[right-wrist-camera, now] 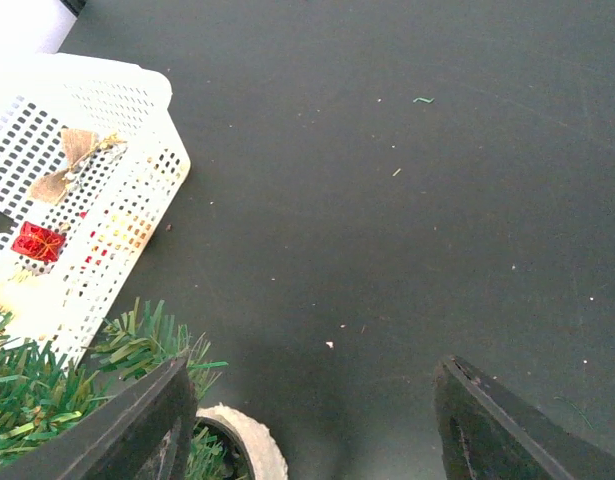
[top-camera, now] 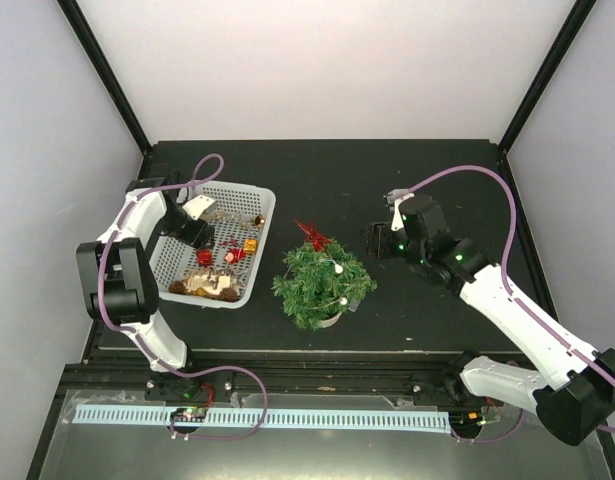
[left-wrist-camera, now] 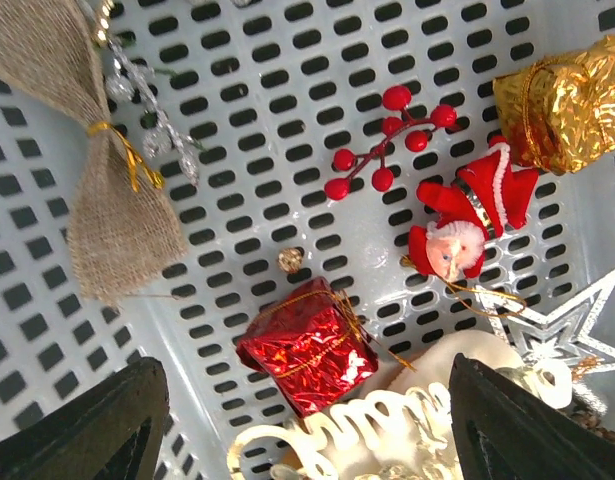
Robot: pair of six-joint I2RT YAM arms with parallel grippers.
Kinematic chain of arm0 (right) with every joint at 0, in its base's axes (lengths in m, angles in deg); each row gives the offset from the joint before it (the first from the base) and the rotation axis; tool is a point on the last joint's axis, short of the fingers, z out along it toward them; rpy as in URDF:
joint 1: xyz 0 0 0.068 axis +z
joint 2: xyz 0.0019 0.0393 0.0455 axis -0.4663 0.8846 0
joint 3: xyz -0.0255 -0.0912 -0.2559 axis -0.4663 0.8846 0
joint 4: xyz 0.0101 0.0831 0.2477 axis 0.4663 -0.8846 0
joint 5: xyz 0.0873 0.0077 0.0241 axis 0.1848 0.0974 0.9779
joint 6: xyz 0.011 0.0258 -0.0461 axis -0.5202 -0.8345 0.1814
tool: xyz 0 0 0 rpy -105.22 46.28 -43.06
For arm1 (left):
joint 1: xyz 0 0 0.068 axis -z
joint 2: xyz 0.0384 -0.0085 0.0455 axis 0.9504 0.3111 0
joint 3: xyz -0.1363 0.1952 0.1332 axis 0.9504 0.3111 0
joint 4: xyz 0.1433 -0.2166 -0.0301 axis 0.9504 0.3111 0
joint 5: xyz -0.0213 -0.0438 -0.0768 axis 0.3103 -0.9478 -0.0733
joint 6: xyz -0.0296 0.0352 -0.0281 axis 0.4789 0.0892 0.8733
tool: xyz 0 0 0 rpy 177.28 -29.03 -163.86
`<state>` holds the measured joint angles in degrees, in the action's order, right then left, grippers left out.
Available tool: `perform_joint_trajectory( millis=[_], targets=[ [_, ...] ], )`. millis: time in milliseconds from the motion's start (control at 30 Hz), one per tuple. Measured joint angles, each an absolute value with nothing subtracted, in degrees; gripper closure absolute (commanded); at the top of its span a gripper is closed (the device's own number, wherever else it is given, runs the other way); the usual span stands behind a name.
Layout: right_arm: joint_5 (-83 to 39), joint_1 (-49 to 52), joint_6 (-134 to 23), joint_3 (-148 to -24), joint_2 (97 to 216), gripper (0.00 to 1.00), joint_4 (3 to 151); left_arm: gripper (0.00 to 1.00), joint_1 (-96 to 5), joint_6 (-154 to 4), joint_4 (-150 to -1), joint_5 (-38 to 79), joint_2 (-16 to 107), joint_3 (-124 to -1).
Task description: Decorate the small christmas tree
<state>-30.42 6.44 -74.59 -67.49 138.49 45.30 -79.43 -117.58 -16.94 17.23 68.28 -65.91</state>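
Small christmas tree, a bushy dark-green fir in a round cream-white pot, stands mid-table on the black tabletop, between the two grippers and touching neither. Left gripper hangs inside the white perforated plastic basket, jaws spread wide and holding nothing. Right below the gap between its fingers lies a red foil gift box with gold string, and against that box's near side sits a cream cursive-word cutout. A small gold bead lies just beyond the box. Further out on the basket floor lie a red-and-white Santa figure, a red berry sprig, a gold foil parcel at the far corner, a silver star outline at the edge, and a burlap bow tied with gold cord beside a silver beaded sprig. Basket sits just left of the tree. Right gripper is also spread open and empty, over bare tabletop just right of the tree, with needles and the pot rim near its left finger. The tree carries a red ornament on its far side and small white balls among the needles.
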Motion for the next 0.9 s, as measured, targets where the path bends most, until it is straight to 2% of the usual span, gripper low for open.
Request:
perform_joint_trajectory(
  millis=[300, 500, 900],
  targets=[
    [-30.0, 6.4, -74.6, -67.0, 137.2, 0.34, 45.9, 0.24, -79.4, -114.0, -14.5, 17.1, 70.5, -64.3],
    [-30.0, 6.4, -74.6, -65.9, 135.8, 0.34, 46.6, 0.29, -79.4, -112.4, -14.8, 17.4, 74.3, -62.8],
    [-29.9, 6.4, -74.6, -65.1, 134.3, 0.34, 47.1, 0.59, -79.4, -110.0, -15.6, 18.1, 75.4, -63.0]
  ],
)
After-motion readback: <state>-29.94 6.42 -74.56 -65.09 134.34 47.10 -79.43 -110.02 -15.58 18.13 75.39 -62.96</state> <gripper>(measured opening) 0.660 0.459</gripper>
